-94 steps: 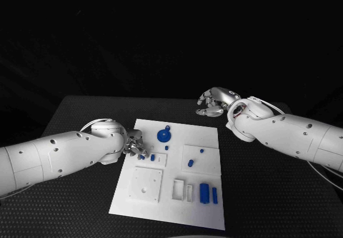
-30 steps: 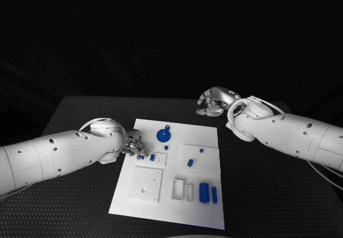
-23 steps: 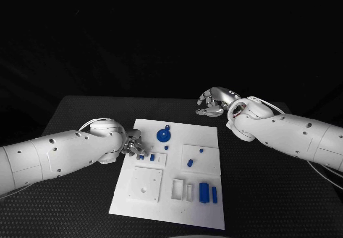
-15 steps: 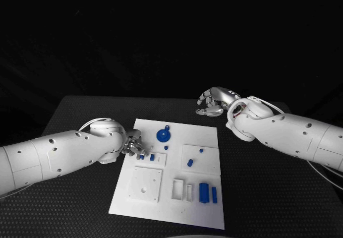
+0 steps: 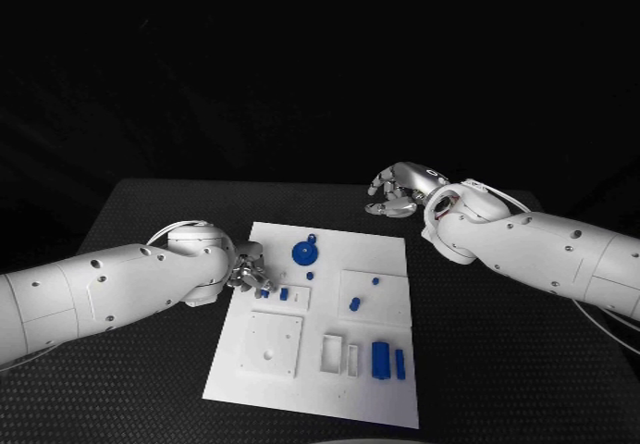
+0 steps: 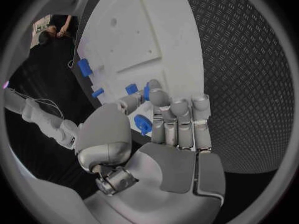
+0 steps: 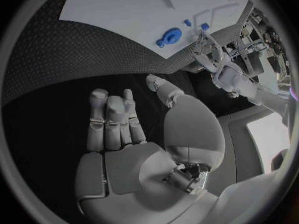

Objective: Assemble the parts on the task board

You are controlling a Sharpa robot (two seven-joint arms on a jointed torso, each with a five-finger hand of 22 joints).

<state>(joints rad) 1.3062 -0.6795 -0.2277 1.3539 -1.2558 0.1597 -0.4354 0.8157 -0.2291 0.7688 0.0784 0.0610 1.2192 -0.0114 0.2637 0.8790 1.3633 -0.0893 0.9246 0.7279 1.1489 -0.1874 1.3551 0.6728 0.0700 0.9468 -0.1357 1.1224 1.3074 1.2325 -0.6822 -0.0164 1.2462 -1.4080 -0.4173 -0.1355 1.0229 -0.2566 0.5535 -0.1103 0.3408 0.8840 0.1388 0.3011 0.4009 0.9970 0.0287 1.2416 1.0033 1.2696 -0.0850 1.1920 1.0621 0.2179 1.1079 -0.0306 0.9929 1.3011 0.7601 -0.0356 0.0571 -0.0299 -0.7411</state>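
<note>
Two hands in play, but really just one is working. Left hand [image 5: 248,274] sits at the task board's [image 5: 380,388] left edge, fingers [image 6: 179,115] held together over the small blue pegs [image 5: 283,293] in the little raised square. Can't tell if it's actually pinching one. Right hand [image 5: 396,190] hangs over the worktop [image 5: 507,370] past the board's far right corner, fingers loosely curled, holding nothing. I'd guess it's on the peg-seating step; next it needs a clean pinch and a straight push down.
</note>
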